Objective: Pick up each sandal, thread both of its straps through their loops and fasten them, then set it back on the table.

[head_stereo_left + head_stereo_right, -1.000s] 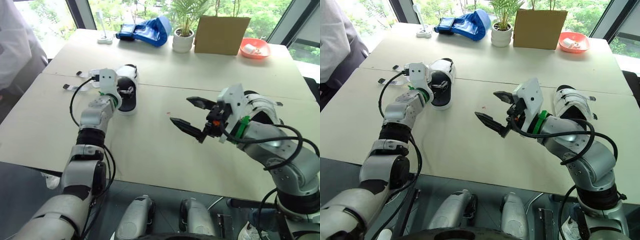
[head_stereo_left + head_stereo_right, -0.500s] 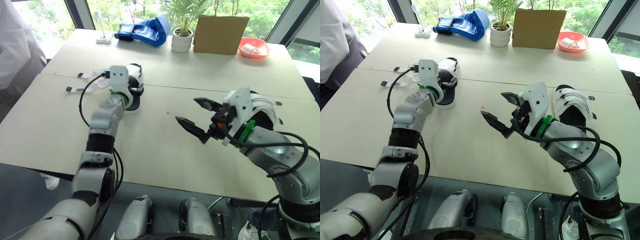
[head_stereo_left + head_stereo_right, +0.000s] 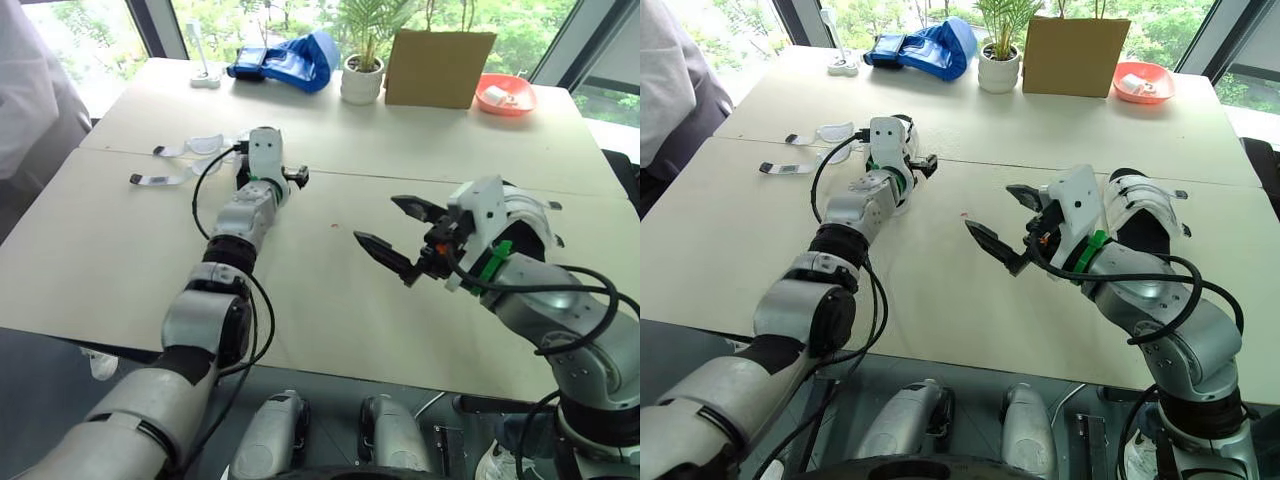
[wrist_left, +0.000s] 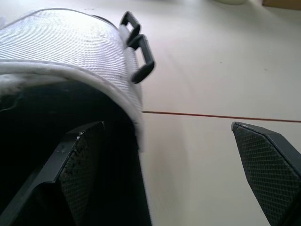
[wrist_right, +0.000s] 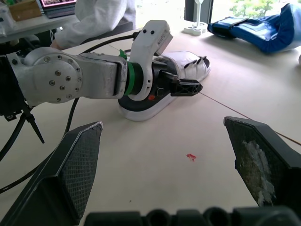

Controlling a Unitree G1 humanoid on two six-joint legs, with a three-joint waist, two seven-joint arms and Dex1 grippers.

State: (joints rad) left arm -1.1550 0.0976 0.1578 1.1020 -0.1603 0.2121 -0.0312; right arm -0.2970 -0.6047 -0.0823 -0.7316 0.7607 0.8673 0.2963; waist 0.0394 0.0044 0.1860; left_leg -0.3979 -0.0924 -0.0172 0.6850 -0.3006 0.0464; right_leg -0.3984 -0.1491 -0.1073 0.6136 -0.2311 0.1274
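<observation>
One white sandal with a black footbed lies left of the table's centre, with black loops on its mesh strap. My left gripper is open and straddles the sandal's side. One finger is inside the shoe and the other finger is outside over the table. The second white sandal lies at the right, partly hidden behind my right arm. My right gripper hovers open above the table's middle, holding nothing.
Loose white straps and a clear piece lie left of the sandal. At the back stand a blue bag, a potted plant, a cardboard box and a red bowl. A person sits at the far left.
My left arm has reached forward and right over the sandal, so one finger now sits inside it. The right gripper has stayed open in almost the same place.
</observation>
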